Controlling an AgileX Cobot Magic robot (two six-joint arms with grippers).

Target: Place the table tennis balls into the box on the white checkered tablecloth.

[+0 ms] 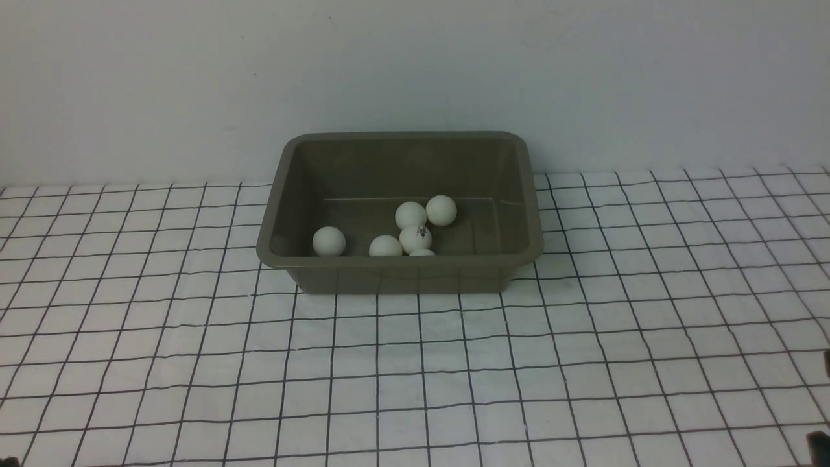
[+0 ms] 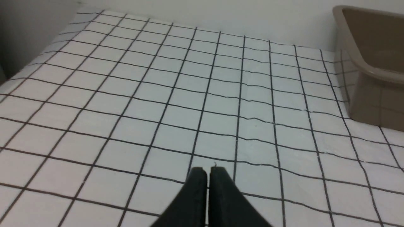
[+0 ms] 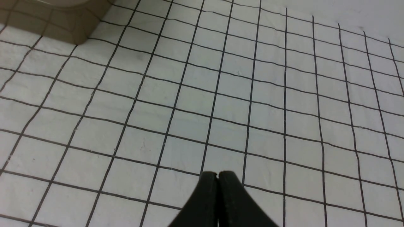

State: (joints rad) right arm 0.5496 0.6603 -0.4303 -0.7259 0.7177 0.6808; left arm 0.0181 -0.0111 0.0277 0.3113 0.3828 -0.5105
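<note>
Apparently little remains to go wrong: the table tennis balls [image 1: 413, 215] lie inside the box [image 1: 402, 272] near the far edge of the white checkered tablecloth [image 1: 415, 389], while the left gripper [image 2: 207, 171] and right gripper [image 3: 217, 175] hang closed and empty, so only an arm bumping the box could spill them.

I count one box [image 1: 400, 211] near the far edge of one white checkered tablecloth [image 1: 415, 376]. Inside it I count six table tennis balls [image 1: 411, 215]: one toward its left wall, five clustered near the middle, the sixth showing only as a sliver above the near rim. I count two grippers, left gripper [image 2: 207, 171] and right gripper [image 3: 217, 175].
</note>
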